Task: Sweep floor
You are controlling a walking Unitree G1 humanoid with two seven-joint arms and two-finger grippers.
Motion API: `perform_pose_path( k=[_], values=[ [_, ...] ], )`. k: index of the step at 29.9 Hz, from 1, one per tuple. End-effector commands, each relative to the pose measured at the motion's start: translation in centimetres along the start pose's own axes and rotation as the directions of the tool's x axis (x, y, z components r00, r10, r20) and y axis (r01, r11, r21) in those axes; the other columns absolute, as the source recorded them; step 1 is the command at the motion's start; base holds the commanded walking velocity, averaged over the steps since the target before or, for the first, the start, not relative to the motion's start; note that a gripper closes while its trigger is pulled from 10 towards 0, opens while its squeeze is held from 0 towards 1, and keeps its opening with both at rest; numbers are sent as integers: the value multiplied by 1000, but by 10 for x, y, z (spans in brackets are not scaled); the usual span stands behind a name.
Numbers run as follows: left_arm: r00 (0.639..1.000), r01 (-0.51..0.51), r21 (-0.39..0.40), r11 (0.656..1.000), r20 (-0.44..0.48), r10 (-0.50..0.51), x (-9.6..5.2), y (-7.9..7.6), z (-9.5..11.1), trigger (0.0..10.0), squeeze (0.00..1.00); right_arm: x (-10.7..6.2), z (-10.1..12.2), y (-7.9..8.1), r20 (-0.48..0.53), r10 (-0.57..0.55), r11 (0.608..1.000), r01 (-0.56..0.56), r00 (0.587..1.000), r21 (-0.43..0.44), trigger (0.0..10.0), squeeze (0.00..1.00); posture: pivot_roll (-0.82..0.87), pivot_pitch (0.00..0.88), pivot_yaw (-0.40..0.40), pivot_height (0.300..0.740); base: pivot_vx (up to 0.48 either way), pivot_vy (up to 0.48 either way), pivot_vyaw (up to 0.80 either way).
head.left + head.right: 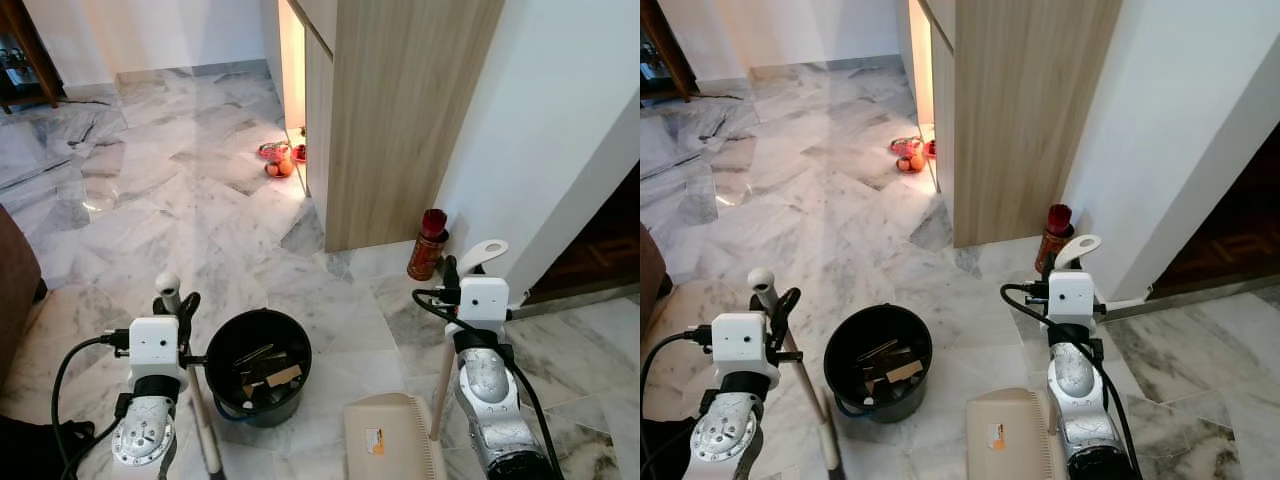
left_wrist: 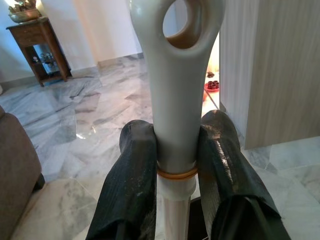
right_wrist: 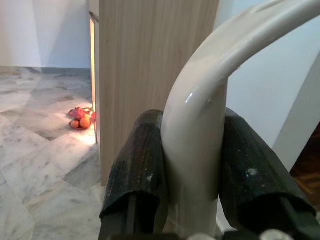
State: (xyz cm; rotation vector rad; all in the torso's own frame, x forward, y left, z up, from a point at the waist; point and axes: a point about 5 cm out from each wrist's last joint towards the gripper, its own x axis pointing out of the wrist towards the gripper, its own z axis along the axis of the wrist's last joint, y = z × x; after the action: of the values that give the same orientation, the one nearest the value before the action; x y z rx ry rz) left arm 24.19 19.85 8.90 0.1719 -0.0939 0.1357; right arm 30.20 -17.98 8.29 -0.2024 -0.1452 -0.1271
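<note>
Daylight fills the room evenly, and the marble floor (image 1: 180, 190) shines with pale glare patches at the far left. A warm orange glow spills from the gap beside the wooden cabinet (image 1: 400, 110), tinting the floor there. Head views are sharp; in the wrist views the near handles (image 2: 177, 85) look slightly soft.

Bucket (image 1: 258, 378) stands on the floor (image 1: 180, 230) between broom handle (image 1: 195, 400) at left and dustpan (image 1: 392, 440) at right; bottle (image 1: 428, 245) beside cabinet (image 1: 400, 110) behind.
</note>
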Motion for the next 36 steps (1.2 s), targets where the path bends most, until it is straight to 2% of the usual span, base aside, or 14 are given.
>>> perform_pose_path(
  k=[1, 19, 36],
  values=[
    [999, 0, 10, 1000, 38, -1, 2, 1, 5, 10000, 0, 4, 6, -1, 36, 2, 1000, -2, 999, 9, 10000, 0, 125, 29, -6, 740, 0, 0, 0],
    [998, 29, -18, 999, 58, -28, 5, -10, 7, 10000, 0, 5, 8, 6, 49, 15, 998, -17, 999, 55, 10000, 0, 98, 16, -5, 740, 0, 0, 0],
    [998, 30, -26, 999, 64, -28, 6, -12, 9, 10000, 0, 7, 11, 8, 57, 18, 998, -22, 998, 67, 10000, 0, 98, 67, -6, 740, 0, 0, 0]
  ],
)
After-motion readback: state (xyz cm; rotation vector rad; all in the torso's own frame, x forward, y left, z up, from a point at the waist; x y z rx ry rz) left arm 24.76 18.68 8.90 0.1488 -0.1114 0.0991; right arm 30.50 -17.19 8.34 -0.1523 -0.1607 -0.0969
